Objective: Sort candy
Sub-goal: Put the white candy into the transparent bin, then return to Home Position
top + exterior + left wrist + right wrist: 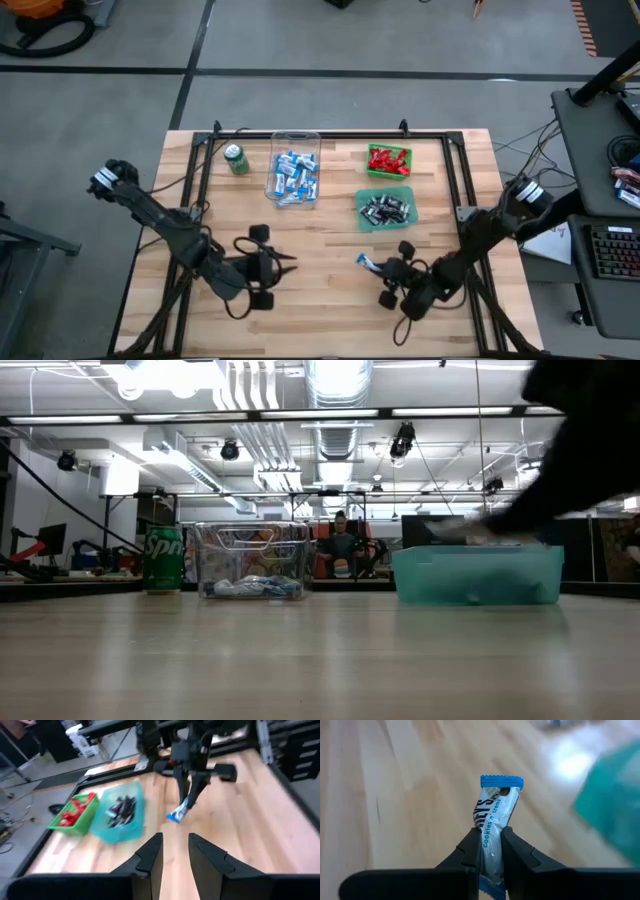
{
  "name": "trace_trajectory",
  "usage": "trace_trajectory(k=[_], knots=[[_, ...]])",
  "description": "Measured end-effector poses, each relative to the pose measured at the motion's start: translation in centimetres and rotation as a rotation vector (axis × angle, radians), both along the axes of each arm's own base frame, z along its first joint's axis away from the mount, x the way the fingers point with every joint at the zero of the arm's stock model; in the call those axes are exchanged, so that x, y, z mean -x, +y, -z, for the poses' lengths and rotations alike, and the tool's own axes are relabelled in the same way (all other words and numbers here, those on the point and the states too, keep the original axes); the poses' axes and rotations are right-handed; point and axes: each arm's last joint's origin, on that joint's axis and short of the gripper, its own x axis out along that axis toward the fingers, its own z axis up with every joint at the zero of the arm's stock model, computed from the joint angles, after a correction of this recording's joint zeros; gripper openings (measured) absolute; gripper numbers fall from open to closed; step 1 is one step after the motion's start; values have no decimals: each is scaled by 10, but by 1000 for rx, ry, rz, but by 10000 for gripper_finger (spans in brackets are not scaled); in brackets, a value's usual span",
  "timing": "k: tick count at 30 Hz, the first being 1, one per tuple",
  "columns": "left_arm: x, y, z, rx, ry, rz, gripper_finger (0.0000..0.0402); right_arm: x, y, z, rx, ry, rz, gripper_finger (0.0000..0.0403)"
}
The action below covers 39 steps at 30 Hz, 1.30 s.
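right gripper [491, 845] clamped on candy bar [495, 815], jutting past the fingertips above bare table [320, 240] | blue-and-white wrapper, crimped blue end | left gripper [175, 852] slightly parted, empty, near front

The pale wooden worktop [320, 235] carries four things along its far side: a green soda can [236, 159] at the left, then a clear bin [295, 167] of blue-and-white candy. Right of that sit a green tray [388, 161] of red candy and, just nearer, a teal tray [386, 208] of black-and-silver candy.
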Motion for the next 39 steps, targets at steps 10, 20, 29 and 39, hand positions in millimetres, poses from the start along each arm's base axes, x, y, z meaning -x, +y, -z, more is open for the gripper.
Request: trace_trajectory(k=[10, 20, 29, 39], knots=[[24, 18, -9, -80, 77, 2, 75, -73, -85, -72, 106, -251, -156, 41], [51, 40, 16, -51, 51, -36, 75, -139, -225, -107, 139, -365, -317, 41], [75, 61, 35, -24, -80, -31, 75, -195, -283, -76, 65, -334, -283, 109], [103, 83, 59, 49, -154, -39, 75, -205, -291, -73, 34, -331, -316, 211]])
